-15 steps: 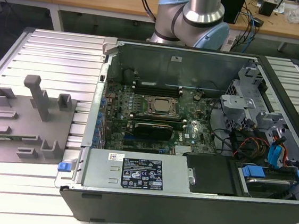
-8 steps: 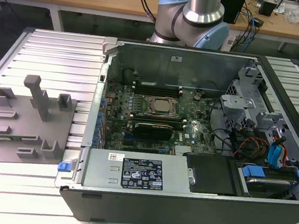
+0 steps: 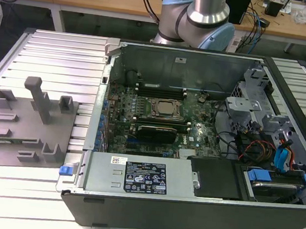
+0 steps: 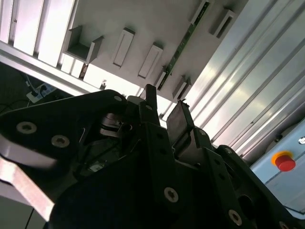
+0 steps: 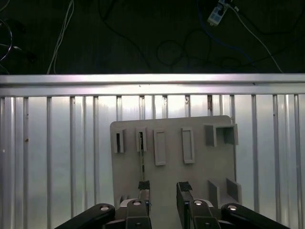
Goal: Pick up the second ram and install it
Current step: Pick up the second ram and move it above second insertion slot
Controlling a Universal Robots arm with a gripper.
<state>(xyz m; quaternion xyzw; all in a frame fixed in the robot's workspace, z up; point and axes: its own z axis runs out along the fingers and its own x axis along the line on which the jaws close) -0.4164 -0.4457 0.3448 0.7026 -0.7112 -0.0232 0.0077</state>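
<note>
On the exterior view's left, a grey slotted plastic holder plate lies on the ribbed aluminium counter. The long green second ram stands on edge in one of its slots, and the black gripper hovers close by, jaws apart and empty. Rightward sits an open black computer case.

We saw the black end effector in the foreground, its two fingers standing apart. Beyond them the second ram stood on its long edge in slotted holders on a grey fixture plate. Its near end came close to one fingertip, and we could not tell whether they touched. Two raised slots sat beside it. The plate lay on the ribbed metal worktop, near one edge. A red button sat on a pale blue box.
</note>
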